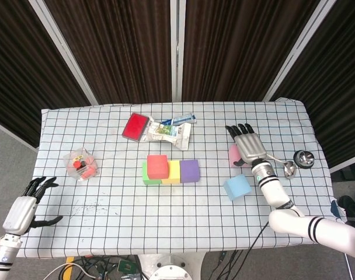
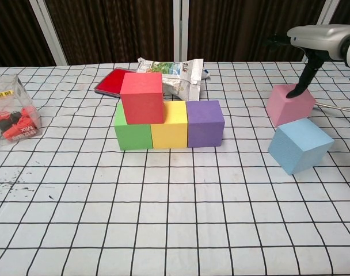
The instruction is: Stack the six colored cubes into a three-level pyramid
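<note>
The right hand [image 1: 247, 147] hovers with fingers spread and empty over the pink cube [image 2: 289, 104], a fingertip touching its top, the blue cube [image 2: 300, 145] just beside it, well apart from the red cube [image 2: 142, 98] sitting on the green [image 2: 130, 132] and yellow [image 2: 169, 130] cubes, while the left hand [image 1: 23, 209] hangs open off the table's [image 1: 107, 198] left edge.

Lab setup: grid-cloth table [image 1: 107, 198], dark curtains [image 1: 119, 46] behind, cables [image 1: 96, 269] under the near edge.

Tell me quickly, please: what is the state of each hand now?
Left hand: open, fingers apart, holding nothing, off the table's near left corner.
Right hand: open, fingers spread over the pink foam cube, not gripping it.
</note>
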`<move>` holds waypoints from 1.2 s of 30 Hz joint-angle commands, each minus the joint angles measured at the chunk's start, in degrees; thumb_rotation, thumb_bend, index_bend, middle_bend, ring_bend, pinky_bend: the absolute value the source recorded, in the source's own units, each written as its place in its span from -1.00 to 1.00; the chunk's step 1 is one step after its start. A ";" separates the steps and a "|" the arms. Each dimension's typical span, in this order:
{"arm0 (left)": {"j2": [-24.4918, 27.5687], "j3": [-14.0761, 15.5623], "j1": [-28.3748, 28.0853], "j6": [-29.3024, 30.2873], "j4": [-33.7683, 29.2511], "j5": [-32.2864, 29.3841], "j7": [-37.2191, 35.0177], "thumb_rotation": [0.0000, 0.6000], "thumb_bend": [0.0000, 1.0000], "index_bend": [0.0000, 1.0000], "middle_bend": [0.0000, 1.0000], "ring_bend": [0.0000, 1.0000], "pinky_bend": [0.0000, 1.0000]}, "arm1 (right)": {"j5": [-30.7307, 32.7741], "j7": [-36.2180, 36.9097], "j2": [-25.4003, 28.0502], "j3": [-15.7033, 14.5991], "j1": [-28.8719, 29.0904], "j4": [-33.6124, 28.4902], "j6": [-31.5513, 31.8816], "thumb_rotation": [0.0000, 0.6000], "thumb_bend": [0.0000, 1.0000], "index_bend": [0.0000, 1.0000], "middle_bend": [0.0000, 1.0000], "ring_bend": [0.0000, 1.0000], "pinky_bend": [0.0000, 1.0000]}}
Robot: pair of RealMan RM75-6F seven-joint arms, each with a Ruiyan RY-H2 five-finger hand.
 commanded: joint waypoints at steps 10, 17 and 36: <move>-0.22 -0.09 -0.38 -0.57 -0.59 -0.35 0.67 1.00 -1.00 -0.80 -0.57 -0.90 -0.91 | -0.86 3.34 -1.45 -1.57 -2.31 5.75 -3.46 1.00 -1.00 -1.00 -0.84 -1.00 -1.00; -0.40 -0.01 -0.52 -1.07 -0.76 -0.63 1.05 1.00 -1.00 -0.80 -0.57 -0.90 -0.91 | -1.73 5.66 -4.31 -1.07 -2.21 10.93 -6.21 1.00 -1.00 -1.00 -0.77 -1.00 -1.00; -0.42 -0.20 -0.42 -0.59 -0.77 -0.95 0.84 1.00 -1.00 -0.80 -0.57 -0.90 -0.91 | -13.32 16.00 -2.42 3.63 -4.90 7.24 -0.24 1.00 -0.81 -1.00 0.14 -0.78 -1.00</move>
